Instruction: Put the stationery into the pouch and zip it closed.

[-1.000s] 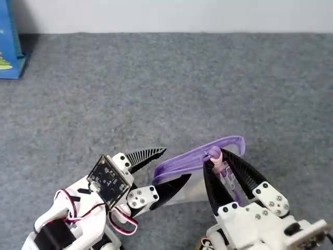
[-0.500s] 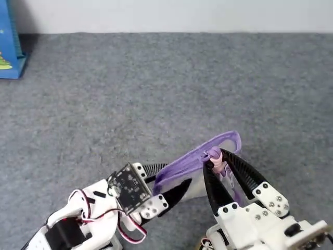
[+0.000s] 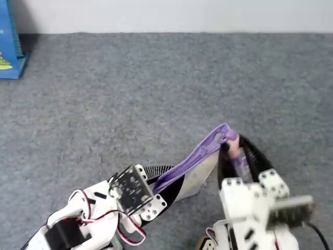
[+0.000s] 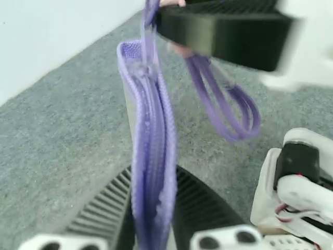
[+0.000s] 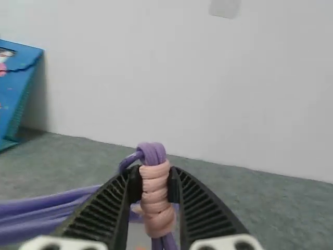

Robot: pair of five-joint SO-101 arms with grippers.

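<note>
The pouch (image 3: pixel 195 174) is clear with a purple zipper band (image 3: pixel 192 156) along its top, and it hangs tilted between both arms above the grey carpet. My left gripper (image 3: pixel 165 179) is shut on the near end of the zipper band (image 4: pixel 151 172). My right gripper (image 3: pixel 234 151) is shut on the pink and purple zip pull cord (image 5: pixel 153 187) at the far end of the pouch. A purple cord loop (image 4: pixel 229 112) hangs below the right gripper's black finger (image 4: pixel 223 31). I cannot see any stationery.
A blue box (image 3: pixel 9 41) stands at the far left edge by the white wall (image 3: pixel 171 15). Open grey carpet (image 3: pixel 156 88) stretches across the far half of the table.
My left gripper has closed onto the pouch's near end. My right gripper has swung up and to the right with the zip pull, stretching the zipper band straighter.
</note>
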